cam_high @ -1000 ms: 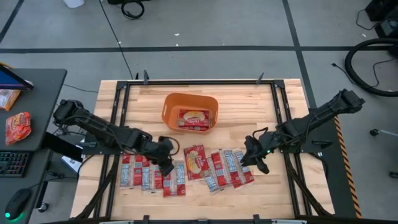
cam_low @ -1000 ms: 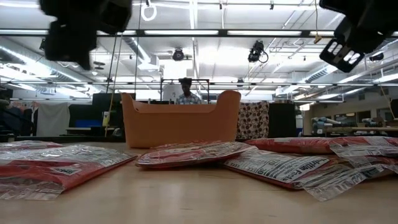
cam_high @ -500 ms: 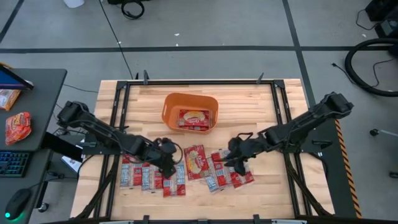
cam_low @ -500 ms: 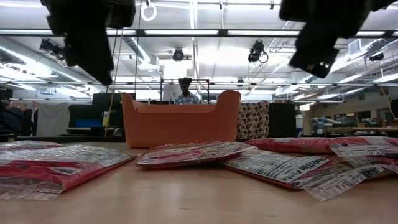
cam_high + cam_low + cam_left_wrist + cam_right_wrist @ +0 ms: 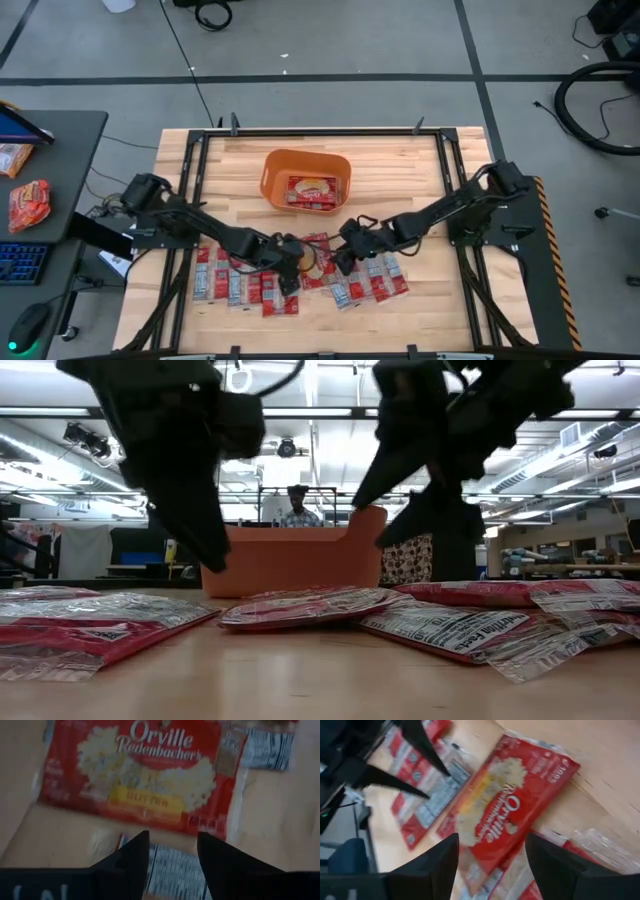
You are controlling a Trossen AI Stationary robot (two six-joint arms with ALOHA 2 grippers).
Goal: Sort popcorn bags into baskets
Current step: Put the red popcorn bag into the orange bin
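At table centre we see both grippers meeting over front-row popcorn bags [image 5: 300, 275]. Left gripper [image 5: 293, 270] at 9 o'clock of face-up bag [image 5: 318, 262], fingers spread, nothing held. Right gripper [image 5: 343, 252] at 3 o'clock of same bag, fingers wide apart, empty. Orange tub [image 5: 278, 168] at 12 o'clock of bags, w/ at least two bags inside.

I see glossy, crinkled film popcorn bags [image 5: 318, 258] on a pale wooden tabletop [image 5: 400, 170], beside a smooth orange plastic tub [image 5: 276, 170].
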